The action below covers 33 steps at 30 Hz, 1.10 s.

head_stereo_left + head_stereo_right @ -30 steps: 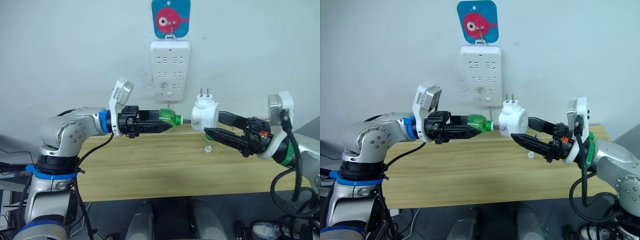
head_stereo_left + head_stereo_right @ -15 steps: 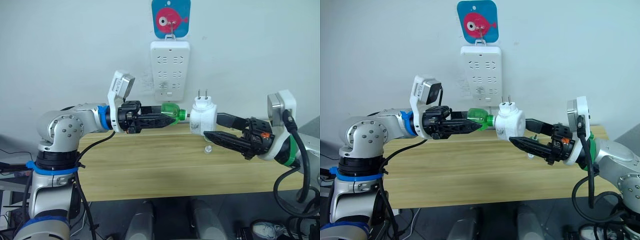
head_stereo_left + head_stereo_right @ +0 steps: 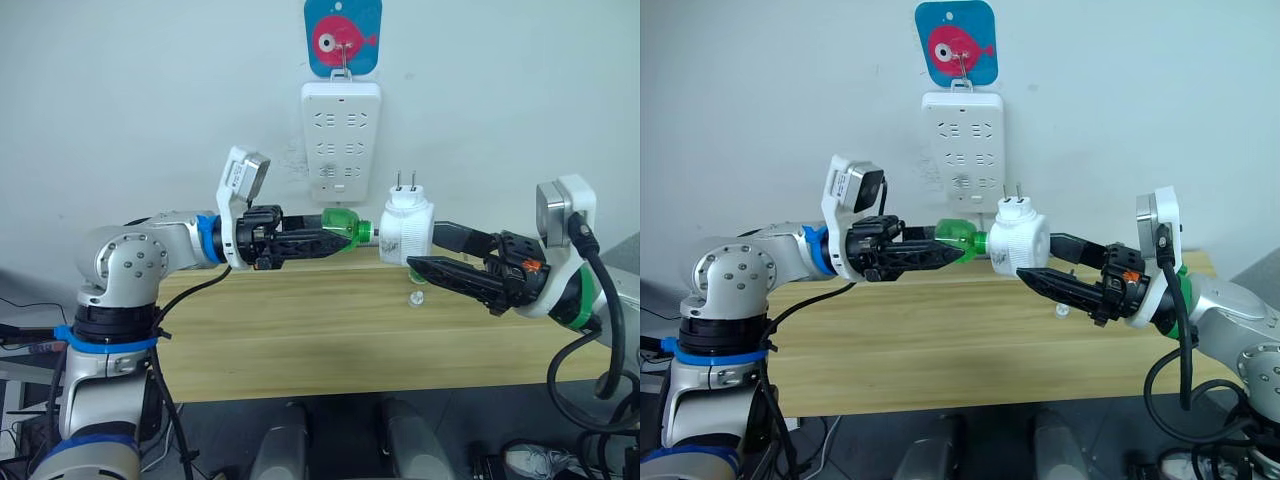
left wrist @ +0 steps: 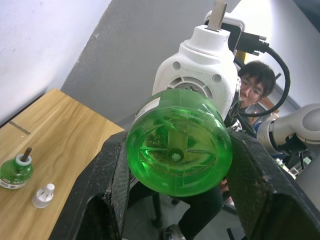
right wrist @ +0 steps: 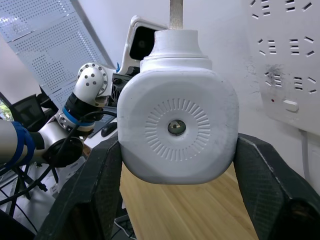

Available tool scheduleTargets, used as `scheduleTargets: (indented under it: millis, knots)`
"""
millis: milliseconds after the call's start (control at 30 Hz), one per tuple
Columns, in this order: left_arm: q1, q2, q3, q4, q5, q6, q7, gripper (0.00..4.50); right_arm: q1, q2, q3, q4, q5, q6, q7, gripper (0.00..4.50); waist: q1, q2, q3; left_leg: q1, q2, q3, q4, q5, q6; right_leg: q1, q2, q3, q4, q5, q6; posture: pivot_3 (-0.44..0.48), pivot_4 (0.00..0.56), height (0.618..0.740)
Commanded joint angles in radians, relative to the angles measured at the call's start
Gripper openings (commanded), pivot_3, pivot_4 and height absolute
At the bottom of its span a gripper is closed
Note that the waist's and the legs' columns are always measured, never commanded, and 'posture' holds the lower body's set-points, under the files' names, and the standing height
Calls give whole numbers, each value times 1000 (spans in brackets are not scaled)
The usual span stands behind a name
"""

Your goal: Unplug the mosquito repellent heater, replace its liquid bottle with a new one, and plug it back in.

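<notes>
- Closing in now: over the last second the green bottle (image 3: 345, 229) has come up off its lower line and its neck is now close to the side of the mosquito repellent heater (image 3: 406, 231), where a small gap still stands between them.
- Left gripper (image 3: 333, 239) has its two black fingers (image 4: 111, 180) clamped on the green bottle, one on each side of its round base, holding it level and pointed at the heater.
- Right gripper (image 3: 425, 249) has its fingers (image 5: 102, 172) pressed on either side of the white heater body, which hangs in mid-air above the wooden worktop (image 3: 300, 330), prongs pointing up.
- From the right wrist view the heater's ribbed round face looks straight back, with one metal prong rising above it.
- Heater sits just below and to the right of the white power strip (image 3: 340, 140) on the wall, apart from it, unplugged.
- Fish-print hook plate (image 3: 343, 36) hangs above the strip.
- Down on the worktop, a small white cap (image 3: 417, 297) lies under the heater.
- Left wrist view picks up a second green bottle (image 4: 15, 167) standing upright on the worktop, with a small white cap beside it.
- A person sits beyond the heater in that view.
</notes>
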Motion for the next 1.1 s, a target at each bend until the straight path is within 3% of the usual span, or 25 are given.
scheduleTargets:
  millis: [33,533,1100]
  knots:
    - [-11,-17,30,-26,-53,9,14,2350,-7,-15,5,-39,39,-23,12,2910,0,0,0,0,0,0,0,0,0,0,0,0,0,0,0,-9,210,732]
    - [7,-26,7,-64,-61,16,2,2350,-7,-40,38,-52,71,-33,22,2910,0,0,0,0,0,0,0,0,0,0,0,0,0,0,0,-11,212,732]
    - [4,-92,109,6,-173,91,185,2350,5,-44,25,-18,107,-45,-41,2910,1,0,0,0,0,0,1,0,0,0,0,0,1,0,0,-13,214,732]
